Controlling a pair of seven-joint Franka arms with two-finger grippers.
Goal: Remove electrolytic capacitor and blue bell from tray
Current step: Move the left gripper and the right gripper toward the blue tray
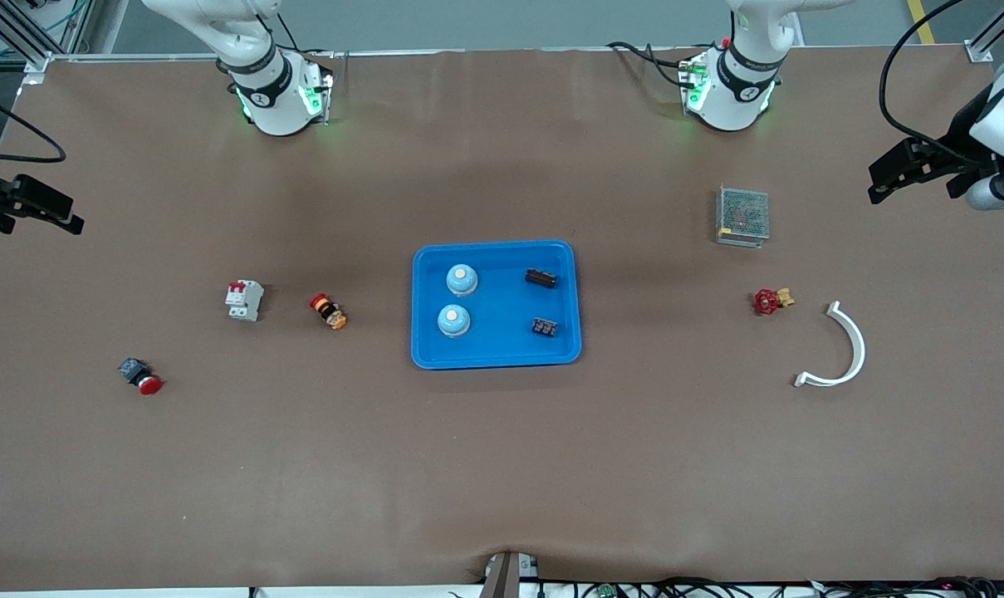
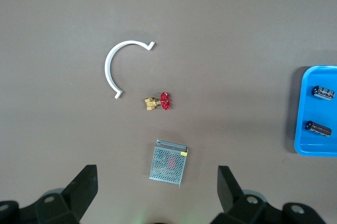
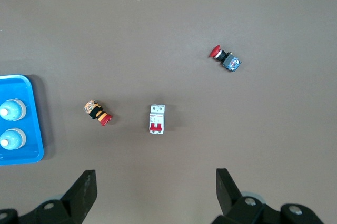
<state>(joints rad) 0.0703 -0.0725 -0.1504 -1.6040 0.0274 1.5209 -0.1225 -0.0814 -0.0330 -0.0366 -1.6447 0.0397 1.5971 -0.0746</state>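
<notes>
breaker [image 1: 244,300], valve [image 1: 770,300], mesh box [image 1: 742,216]

Open bench surrounds the blue tray [image 1: 495,359]; the circuit breaker [image 1: 244,300] and red valve [image 1: 769,301] sit well apart at either end.

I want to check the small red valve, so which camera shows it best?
The left wrist view: the red valve lies near the middle, unobstructed, with its red handwheel and brass body distinct. The front view shows it smaller, beside the white curved piece. The right wrist view does not show it.
</notes>
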